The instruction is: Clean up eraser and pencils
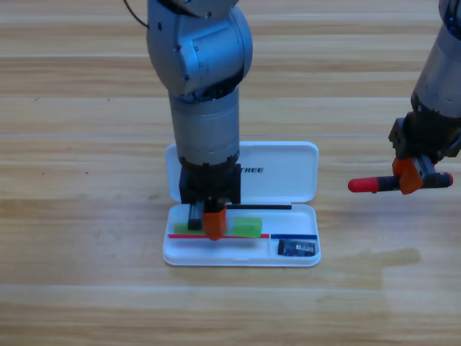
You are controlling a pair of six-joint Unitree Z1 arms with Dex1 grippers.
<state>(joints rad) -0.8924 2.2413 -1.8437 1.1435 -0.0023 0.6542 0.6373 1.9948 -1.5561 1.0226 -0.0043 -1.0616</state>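
The white case (288, 180) lies open in the middle of the table. In its tray's small right compartment sits the dark eraser (297, 248). My left gripper (213, 225) points down into the tray's long compartment, shut on the pale green pencil (243, 228), whose bright green end shows to the gripper's right. To the right of the case, above the table, my right gripper (409, 175) is shut on the black pencil with red ends (367, 184), held level with its left red end sticking out.
The case's lid (277, 167) lies flat behind the tray. Bare wooden table (86, 288) surrounds the case on every side.
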